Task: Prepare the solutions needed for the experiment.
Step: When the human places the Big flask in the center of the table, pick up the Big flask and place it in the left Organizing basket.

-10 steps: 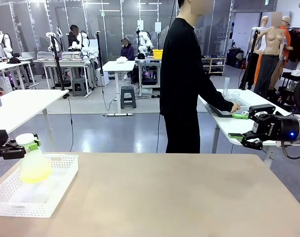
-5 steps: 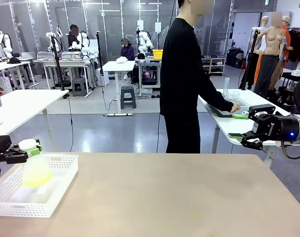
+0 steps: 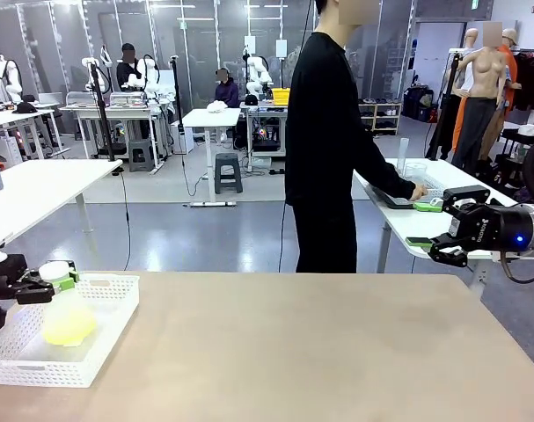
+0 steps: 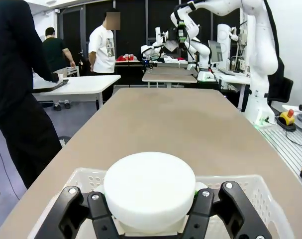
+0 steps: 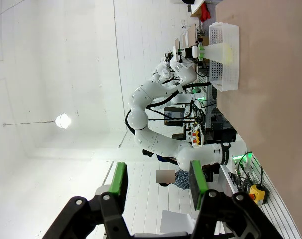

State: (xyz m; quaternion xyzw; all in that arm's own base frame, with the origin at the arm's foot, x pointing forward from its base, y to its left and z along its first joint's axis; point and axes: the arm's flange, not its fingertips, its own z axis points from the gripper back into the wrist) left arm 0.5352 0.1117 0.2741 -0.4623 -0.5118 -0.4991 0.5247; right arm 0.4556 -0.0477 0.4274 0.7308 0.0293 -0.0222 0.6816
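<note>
Fingers of the left gripper [image 3: 48, 283] pinch the neck of a flask [image 3: 66, 318], just under its white cap [image 3: 54, 270]. The yellow-green liquid [image 3: 69, 327] sits low in the flask, inside the white basket [image 3: 108, 318] at the table's left edge.

From the left wrist, the cap [image 4: 150, 185] sits between the black fingers [image 4: 102, 215].

From the right wrist, the right gripper [image 5: 158, 183] is spread apart and holds nothing. The liquid [image 5: 227, 52] shows far off in the basket [image 5: 224, 79].
</note>
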